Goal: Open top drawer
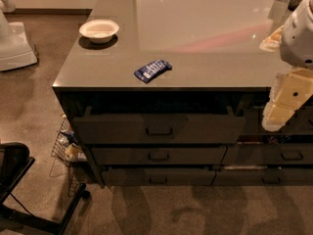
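The top drawer (159, 128) is the widest dark grey-brown front under the counter (205, 38), with a small bar handle (159, 130) at its centre. Its front stands out from the cabinet, with a dark gap above it and both side walls showing. Its interior is in shadow. My gripper (279, 115) hangs at the right edge of the view on the white arm (299, 33). It is to the right of the drawer's front, in front of the right-hand drawer stack, and apart from the handle.
Two shallower drawers (158, 155) sit below the top one, and narrower drawers (291, 155) are at the right. A white bowl (99, 30) and a blue packet (152, 70) lie on the counter. A wire basket (66, 146) and a black chair base (19, 190) stand at the left.
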You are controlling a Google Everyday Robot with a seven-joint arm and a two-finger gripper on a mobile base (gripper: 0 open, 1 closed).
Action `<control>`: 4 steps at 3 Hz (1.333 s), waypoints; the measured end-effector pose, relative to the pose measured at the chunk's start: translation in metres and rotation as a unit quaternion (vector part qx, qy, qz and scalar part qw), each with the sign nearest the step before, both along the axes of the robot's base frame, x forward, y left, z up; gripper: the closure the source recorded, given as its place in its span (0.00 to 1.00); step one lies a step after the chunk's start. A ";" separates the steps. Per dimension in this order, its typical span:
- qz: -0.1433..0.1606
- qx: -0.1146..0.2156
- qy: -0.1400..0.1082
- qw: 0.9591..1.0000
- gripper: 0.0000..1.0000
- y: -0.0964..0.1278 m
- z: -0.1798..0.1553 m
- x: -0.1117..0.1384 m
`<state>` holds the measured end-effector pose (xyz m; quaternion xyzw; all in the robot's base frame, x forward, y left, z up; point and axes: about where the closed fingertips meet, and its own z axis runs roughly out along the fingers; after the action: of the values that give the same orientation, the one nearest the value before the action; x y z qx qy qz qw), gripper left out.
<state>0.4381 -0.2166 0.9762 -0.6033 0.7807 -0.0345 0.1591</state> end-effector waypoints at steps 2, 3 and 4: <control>0.007 0.007 -0.006 1.000 0.00 0.012 -0.016 0.005; 0.014 0.010 -0.001 1.000 0.00 0.021 -0.030 0.010; 0.021 0.045 0.010 0.999 0.00 0.028 -0.072 0.033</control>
<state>0.4711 -0.1889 0.9038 -0.6120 0.7703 0.0095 0.1789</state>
